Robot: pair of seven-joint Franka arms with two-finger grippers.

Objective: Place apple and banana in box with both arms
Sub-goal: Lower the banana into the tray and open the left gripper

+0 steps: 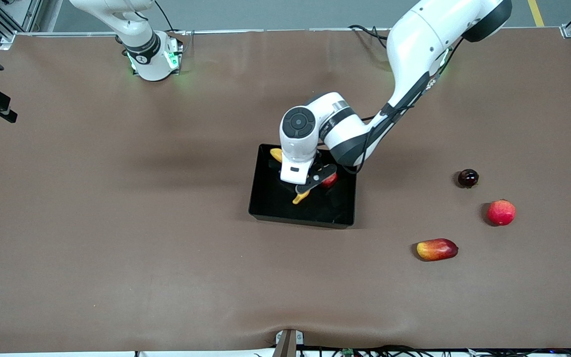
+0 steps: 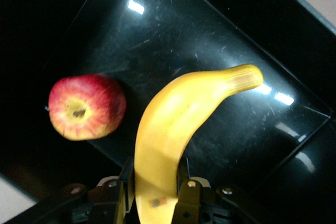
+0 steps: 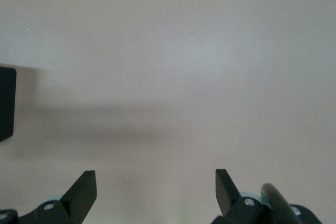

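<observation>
While left pincer point(image 2: 152, 195) grips banana point(image 2: 173, 129) over box point(image 1: 265, 198), right pincer point(image 3: 156, 190) gapes.

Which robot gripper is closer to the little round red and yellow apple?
Left. The left gripper holds the long yellow banana over the black plastic box, beside the apple. The right gripper waits open over bare table.

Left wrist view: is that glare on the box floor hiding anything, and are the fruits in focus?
Left wrist view: bright glints on the glossy box floor, hiding nothing; the apple and the banana in the left gripper read fairly sharp. Front view: even light, soft arm shadows. Right wrist view: right gripper open over bare, featureless table.
</observation>
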